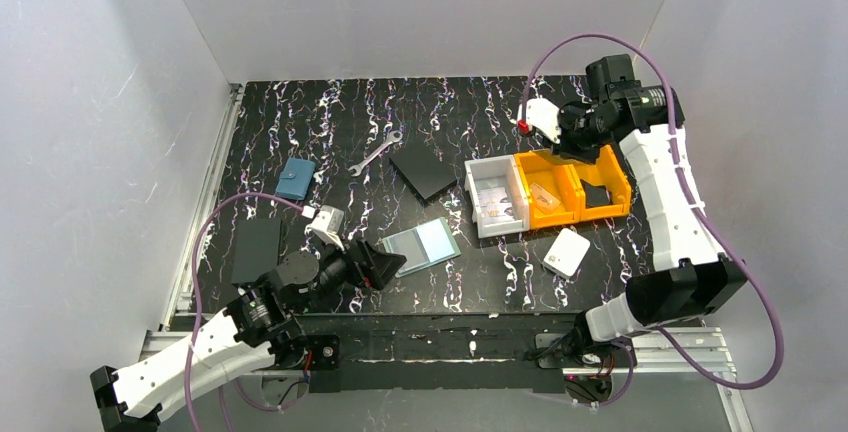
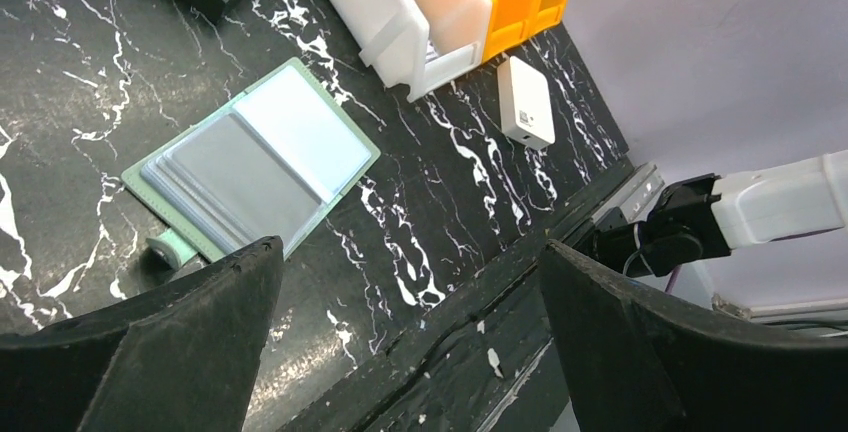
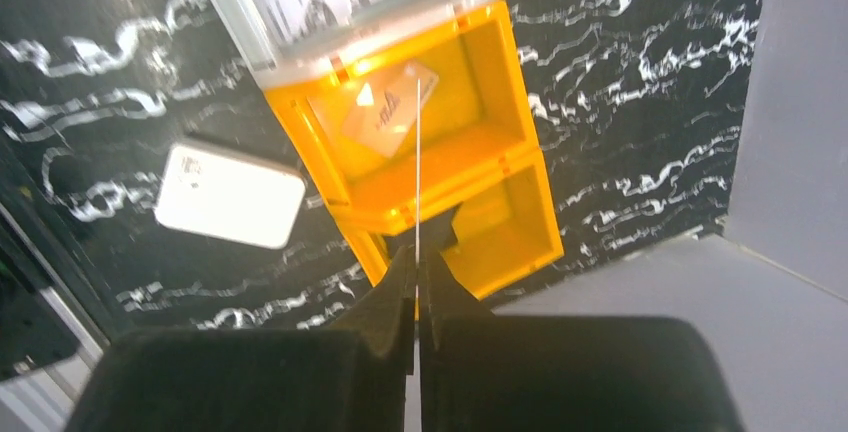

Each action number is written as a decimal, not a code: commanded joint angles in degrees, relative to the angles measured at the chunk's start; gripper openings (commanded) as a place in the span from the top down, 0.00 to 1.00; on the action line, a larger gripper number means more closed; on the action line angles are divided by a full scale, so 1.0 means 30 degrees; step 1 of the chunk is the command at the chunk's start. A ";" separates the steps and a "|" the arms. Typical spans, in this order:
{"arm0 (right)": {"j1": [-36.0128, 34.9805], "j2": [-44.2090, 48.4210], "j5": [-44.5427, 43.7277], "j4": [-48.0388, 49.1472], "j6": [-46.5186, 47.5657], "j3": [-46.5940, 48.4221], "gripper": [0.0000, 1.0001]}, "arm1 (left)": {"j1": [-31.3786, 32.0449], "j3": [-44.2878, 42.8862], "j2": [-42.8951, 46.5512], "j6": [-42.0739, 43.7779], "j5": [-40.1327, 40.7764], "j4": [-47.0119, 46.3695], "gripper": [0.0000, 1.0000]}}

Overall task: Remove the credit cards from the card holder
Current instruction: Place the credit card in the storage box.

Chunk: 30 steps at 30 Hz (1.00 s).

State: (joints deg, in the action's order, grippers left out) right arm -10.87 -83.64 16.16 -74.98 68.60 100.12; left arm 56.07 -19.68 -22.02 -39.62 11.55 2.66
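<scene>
The card holder (image 1: 421, 245) lies unfolded and flat on the tabletop (image 1: 330, 122), left of the orange bin (image 1: 548, 217). The right gripper (image 3: 416, 260) pinches a thin card (image 3: 417, 152), seen edge-on above this bin, where a tan card (image 3: 385, 112) lies inside. The left gripper (image 2: 408, 252) is spread wide, further left of the bin.

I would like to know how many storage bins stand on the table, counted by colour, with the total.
White bin: 1
Orange bins: 2
Total: 3
</scene>
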 commanded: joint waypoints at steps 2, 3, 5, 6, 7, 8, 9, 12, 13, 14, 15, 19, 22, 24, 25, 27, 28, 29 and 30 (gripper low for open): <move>0.0080 -0.1013 -0.3288 -0.1971 0.2592 0.1378 0.99 | -0.0088 -0.0107 0.0579 0.0111 0.0256 0.0882 0.02; 0.0094 -0.1265 -0.3481 -0.2148 0.2864 0.1430 0.99 | -0.0080 0.0022 0.0738 0.0015 0.0314 0.0918 0.02; 0.0004 -0.1664 -0.3938 -0.2195 0.3284 0.1316 0.99 | -0.0073 0.0260 0.1028 -0.0187 0.0467 0.1002 0.02; -0.0095 -0.1815 -0.4188 -0.2194 0.3485 0.1224 0.99 | -0.0086 0.0375 0.1153 -0.0272 0.0523 0.1032 0.02; -0.0220 -0.2043 -0.4472 -0.2194 0.3591 0.1150 0.99 | -0.0088 0.0466 0.1272 -0.0345 0.0563 0.1046 0.02; -0.0390 -0.2247 -0.4717 -0.2194 0.3615 0.1137 0.99 | -0.0088 0.0529 0.1374 -0.0412 0.0594 0.1077 0.02; -0.0605 -0.2426 -0.4978 -0.2201 0.3618 0.1114 0.99 | -0.0088 0.0574 0.1438 -0.0428 0.0616 0.1125 0.02; -0.1476 -0.2938 -0.5962 -0.2201 0.3492 0.1071 0.99 | -0.0088 0.0613 0.1483 -0.0476 0.0660 0.1245 0.02; -0.1704 -0.3106 -0.6177 -0.2210 0.3474 0.1054 0.99 | -0.0088 0.0613 0.1467 -0.0476 0.0661 0.1278 0.02; -0.1883 -0.3226 -0.6365 -0.2196 0.3472 0.1052 0.99 | -0.0073 0.0599 0.1453 -0.0454 0.0661 0.1308 0.02; -0.2037 -0.3358 -0.6532 -0.2194 0.3468 0.0990 0.99 | -0.0086 0.0586 0.1426 -0.0433 0.0634 0.1326 0.02; -0.2473 -0.3710 -0.7262 -0.2154 0.3736 0.0223 0.99 | -0.0080 0.0504 0.1293 -0.0313 0.0588 0.1425 0.02; -0.2736 -0.3833 -0.7958 -0.2158 0.4064 -0.0587 0.99 | -0.0088 0.0511 0.1254 -0.0301 0.0548 0.1472 0.02; -0.2816 -0.3850 -0.8212 -0.2194 0.4403 -0.1153 0.99 | -0.0088 0.0547 0.1256 -0.0301 0.0559 0.1473 0.02; -0.2860 -0.3857 -0.8334 -0.2209 0.4544 -0.1487 0.99 | -0.0088 0.0569 0.1273 -0.0286 0.0561 0.1486 0.02; -0.2919 -0.3950 -0.8383 -0.2194 0.4744 -0.2035 0.99 | -0.0079 0.0648 0.1267 -0.0294 0.0544 0.1419 0.02; -0.2983 -0.4035 -0.8381 -0.2201 0.4781 -0.2304 0.99 | -0.0087 0.0684 0.1256 -0.0296 0.0548 0.1362 0.02; -0.3061 -0.4166 -0.8362 -0.2195 0.4782 -0.2565 0.99 | -0.0088 0.0725 0.1222 -0.0315 0.0545 0.1296 0.02; -0.3166 -0.4318 -0.8389 -0.2209 0.4775 -0.2824 0.99 | -0.0088 0.0756 0.1192 -0.0328 0.0522 0.1220 0.02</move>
State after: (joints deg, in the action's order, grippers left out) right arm -19.49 -95.33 -7.53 -79.64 81.17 93.80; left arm 56.03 -18.35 -18.11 -40.99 12.05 6.50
